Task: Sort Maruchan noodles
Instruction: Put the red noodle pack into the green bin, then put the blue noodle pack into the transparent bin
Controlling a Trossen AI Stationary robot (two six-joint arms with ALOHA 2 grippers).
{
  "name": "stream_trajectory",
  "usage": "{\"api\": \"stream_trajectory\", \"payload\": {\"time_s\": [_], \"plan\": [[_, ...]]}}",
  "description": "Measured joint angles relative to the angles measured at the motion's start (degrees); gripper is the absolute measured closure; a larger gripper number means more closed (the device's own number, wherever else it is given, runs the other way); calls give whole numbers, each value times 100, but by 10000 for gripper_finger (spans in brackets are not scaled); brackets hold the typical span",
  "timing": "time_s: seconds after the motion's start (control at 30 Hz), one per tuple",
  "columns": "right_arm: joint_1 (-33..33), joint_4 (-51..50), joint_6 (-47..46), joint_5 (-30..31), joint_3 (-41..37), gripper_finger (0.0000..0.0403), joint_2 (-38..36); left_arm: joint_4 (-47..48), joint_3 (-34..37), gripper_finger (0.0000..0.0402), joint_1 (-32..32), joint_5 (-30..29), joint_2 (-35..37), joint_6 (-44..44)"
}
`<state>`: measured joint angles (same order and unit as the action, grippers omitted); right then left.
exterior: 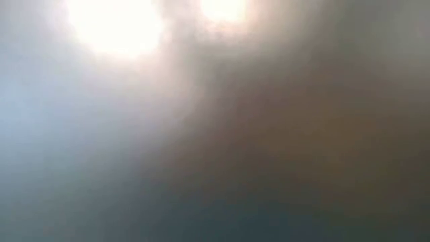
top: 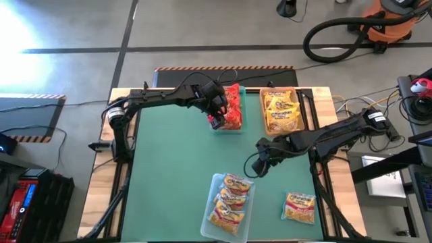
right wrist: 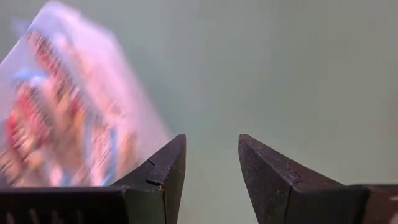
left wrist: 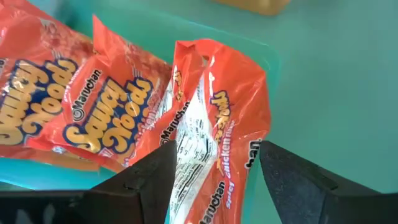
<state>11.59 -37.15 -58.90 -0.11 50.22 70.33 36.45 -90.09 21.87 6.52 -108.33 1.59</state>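
My left gripper (top: 216,120) (left wrist: 216,146) hangs open over the near end of the teal bin (top: 229,129) (left wrist: 261,53) at the table's far middle. A red Maruchan packet (left wrist: 211,99) stands on edge between its fingers, leaning on other red packets (left wrist: 93,106) that lie in the bin. My right gripper (top: 260,164) (right wrist: 211,138) is open above the green mat, with nothing between its fingers. It is just beyond the clear bin (top: 212,216) (right wrist: 68,112) of yellow-orange packets. The low view shows only glare. My left gripper comes at the red packet from above, slanting down, one finger on each flat side of its near end (left wrist: 199,180). The fingers stand wide, and I cannot tell whether either still touches the packet. The packet rests in the teal bin, tilted against the packets beside it.
A tan bin (top: 263,111) with yellow packets stands to the right of the teal bin. One loose packet (top: 299,207) lies on the mat near the front right. Bare green mat (top: 175,162) spreads across the middle and left.
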Motion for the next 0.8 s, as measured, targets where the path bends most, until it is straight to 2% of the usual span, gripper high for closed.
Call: {"api": "stream_trajectory", "payload": {"time_s": [0.1,0.2,0.27,0.33,0.43,0.6,0.8], "plan": [[214,-53,-409,-622,67,264,-13,55,-21,189,0,-123,4,129],[528,-49,-844,-1201,117,264,-5,50,-21,189,-2,-736,4,331],[776,-45,-1244,-1308,122,264,-5,-6,-21,189,0,-1262,4,390],[1072,-48,-1650,-1352,120,264,-5,-68,-21,189,3,-1483,4,391],[1547,-38,-2173,-1412,120,264,-5,-241,-21,189,4,-1286,17,323],[2317,-37,-3099,-1599,116,264,-5,-327,-21,189,2,-180,37,-130],[3080,-36,-3941,-1598,116,264,3,-433,-21,189,-11,-132,54,-720]]}}
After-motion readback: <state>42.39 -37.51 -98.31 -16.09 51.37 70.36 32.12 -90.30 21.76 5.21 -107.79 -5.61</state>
